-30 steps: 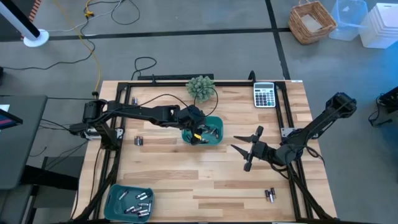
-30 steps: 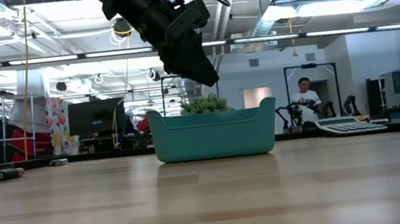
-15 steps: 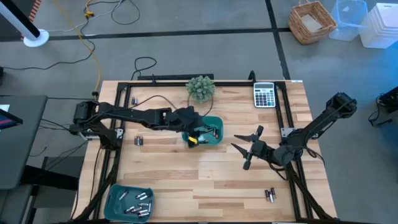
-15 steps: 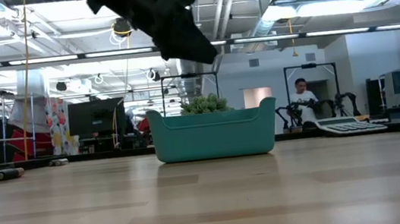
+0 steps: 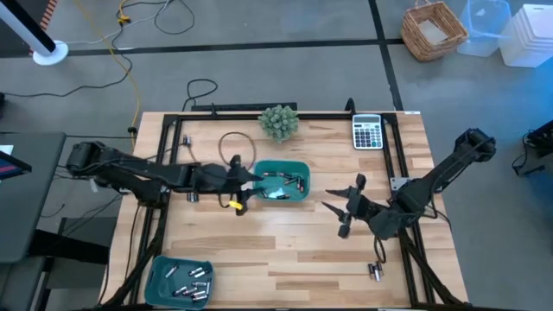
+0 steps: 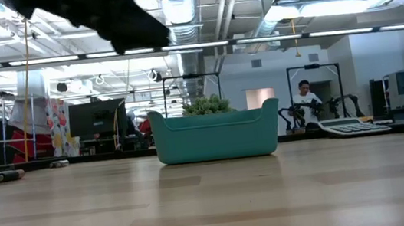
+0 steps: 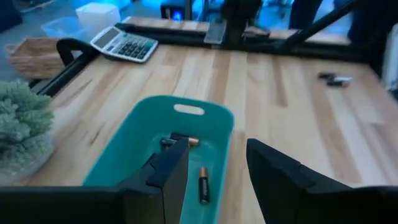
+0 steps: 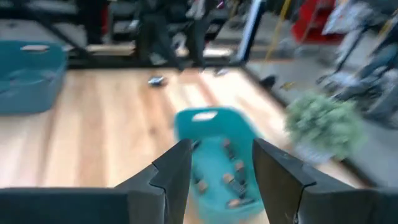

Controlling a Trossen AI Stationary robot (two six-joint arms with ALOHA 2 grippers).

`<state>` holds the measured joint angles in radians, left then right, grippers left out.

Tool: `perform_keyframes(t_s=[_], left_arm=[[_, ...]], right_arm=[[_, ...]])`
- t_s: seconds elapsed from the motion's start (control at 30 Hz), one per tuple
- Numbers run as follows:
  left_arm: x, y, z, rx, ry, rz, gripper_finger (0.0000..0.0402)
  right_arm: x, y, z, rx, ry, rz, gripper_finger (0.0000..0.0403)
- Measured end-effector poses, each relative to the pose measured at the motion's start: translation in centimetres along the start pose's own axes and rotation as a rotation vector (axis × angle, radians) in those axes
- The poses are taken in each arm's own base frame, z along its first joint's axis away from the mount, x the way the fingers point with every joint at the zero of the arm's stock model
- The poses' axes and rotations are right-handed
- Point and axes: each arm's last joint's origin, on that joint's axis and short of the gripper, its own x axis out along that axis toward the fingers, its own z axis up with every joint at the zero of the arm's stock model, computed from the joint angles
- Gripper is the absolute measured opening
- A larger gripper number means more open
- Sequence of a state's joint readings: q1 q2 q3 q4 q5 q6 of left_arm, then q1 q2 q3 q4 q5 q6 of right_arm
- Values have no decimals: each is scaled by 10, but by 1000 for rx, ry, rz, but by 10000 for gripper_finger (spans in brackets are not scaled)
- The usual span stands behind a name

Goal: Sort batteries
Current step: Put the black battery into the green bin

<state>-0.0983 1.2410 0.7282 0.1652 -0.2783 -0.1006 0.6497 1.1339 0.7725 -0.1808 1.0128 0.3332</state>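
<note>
While empty – left jaws flank trayed batteries (image 7: 203,185)

- We see a grey calculator (image 5: 368,132) near the tabletop's (image 5: 285,250) far right corner.
- A small green plant (image 5: 279,122) stands at the far edge, just behind the middle teal tray (image 5: 298,166).
- A second teal tray (image 5: 161,266) sits at the near left corner.
- Beyond the tabletop, a wicker basket (image 5: 433,31) rests on the floor beside clear plastic bins (image 5: 484,26).
- In the low view, a person (image 6: 307,101) shows far back in the room.
</note>
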Motion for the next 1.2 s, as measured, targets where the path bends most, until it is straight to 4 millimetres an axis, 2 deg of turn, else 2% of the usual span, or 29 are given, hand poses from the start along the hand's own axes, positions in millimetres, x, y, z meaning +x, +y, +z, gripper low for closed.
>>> perform_keyframes(t_s=[0.13,0.3,0.4,0.6,0.83,1.1,1.2], left_arm=[[-15,4,-17,-61,-96,-18,155],[-23,6,-43,-96,-115,-31,155],[-24,6,-48,-100,-148,-44,155],[-25,4,-48,-114,-151,-59,155],[-27,-3,-47,-80,-176,-92,155],[-28,-6,-47,-68,-176,-105,155],[-28,-6,-47,-72,-175,-105,155]], right_arm=[[-7,-1,-11,91,189,98,191],[-17,4,-34,224,513,175,194],[-23,11,-38,312,639,188,195],[-37,26,-45,458,776,166,195],[-54,48,-69,584,1018,95,195],[-62,68,-92,676,1151,-12,195],[-61,73,-93,699,1155,-48,195]])
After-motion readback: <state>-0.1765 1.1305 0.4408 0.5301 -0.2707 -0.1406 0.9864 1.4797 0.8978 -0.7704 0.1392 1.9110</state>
